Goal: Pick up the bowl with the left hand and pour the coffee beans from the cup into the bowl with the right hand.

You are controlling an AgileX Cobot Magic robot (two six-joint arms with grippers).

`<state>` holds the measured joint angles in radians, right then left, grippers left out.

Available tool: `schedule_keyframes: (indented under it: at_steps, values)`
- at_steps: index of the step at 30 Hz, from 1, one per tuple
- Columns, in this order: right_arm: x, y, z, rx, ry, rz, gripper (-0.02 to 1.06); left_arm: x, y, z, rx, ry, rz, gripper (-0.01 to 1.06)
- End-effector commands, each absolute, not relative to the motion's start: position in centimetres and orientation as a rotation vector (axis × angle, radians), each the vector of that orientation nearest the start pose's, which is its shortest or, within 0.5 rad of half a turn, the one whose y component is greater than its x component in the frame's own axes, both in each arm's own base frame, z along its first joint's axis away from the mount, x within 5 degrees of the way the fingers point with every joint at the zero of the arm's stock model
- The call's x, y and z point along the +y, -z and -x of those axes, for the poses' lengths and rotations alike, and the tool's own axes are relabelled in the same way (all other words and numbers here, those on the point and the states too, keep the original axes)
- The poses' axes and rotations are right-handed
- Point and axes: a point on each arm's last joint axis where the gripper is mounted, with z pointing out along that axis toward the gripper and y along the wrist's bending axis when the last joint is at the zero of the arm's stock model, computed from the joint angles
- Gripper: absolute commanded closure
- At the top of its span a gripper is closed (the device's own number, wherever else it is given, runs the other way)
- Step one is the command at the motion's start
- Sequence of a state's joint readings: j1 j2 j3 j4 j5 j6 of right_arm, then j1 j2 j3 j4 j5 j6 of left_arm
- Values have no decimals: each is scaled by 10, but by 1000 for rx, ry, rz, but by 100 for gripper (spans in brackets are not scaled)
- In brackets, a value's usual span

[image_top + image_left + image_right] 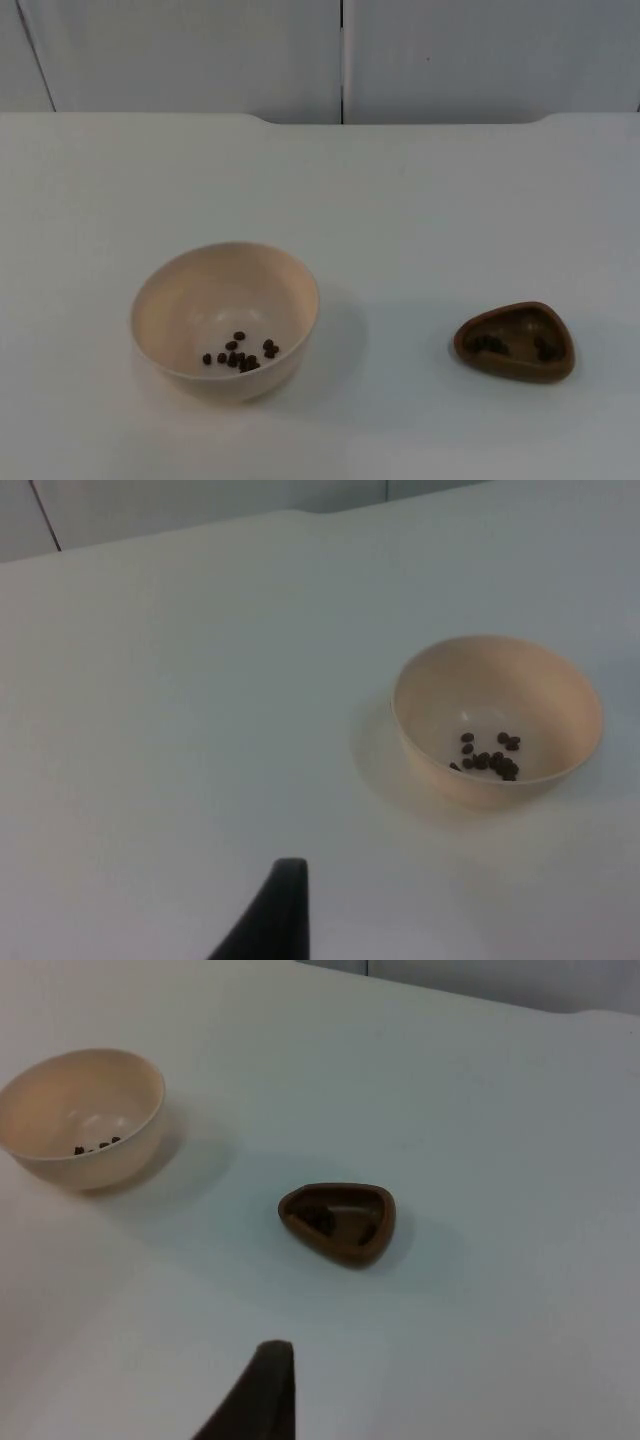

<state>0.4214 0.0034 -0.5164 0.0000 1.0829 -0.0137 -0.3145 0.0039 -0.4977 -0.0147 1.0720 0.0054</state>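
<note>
A cream bowl (pixel 170 300) stands on the table at the front left, with several coffee beans (pixel 240 353) on its bottom. A small brown cup (pixel 520 372) with a rounded three-cornered rim sits to the bowl's right, holding a few beans (pixel 490 344). In the left wrist view the bowl (pixel 470 680) lies ahead of my left gripper (pixel 283 915), which hangs well short of it and holds nothing. In the right wrist view the cup (pixel 340 1248) and the bowl (pixel 60 1095) lie ahead of my right gripper (pixel 265 1395), which is apart from both.
The white table (pixel 400 200) runs back to the grey partition wall (pixel 200 50). Bare surface surrounds the bowl and the cup, with a wide gap between them.
</note>
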Motion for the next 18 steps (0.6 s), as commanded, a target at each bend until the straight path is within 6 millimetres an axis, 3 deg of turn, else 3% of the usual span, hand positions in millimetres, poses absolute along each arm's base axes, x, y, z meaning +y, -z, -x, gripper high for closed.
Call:
schedule_keyframes:
  at_steps: [1, 18]
  values:
    - [-3, -280, 7, 2008, -255, 438, -1, 0, -274, 5, 2045, 209, -328, 0]
    - [-3, -280, 7, 2011, -243, 419, -1, 0, -274, 5, 2045, 209, -328, 0]
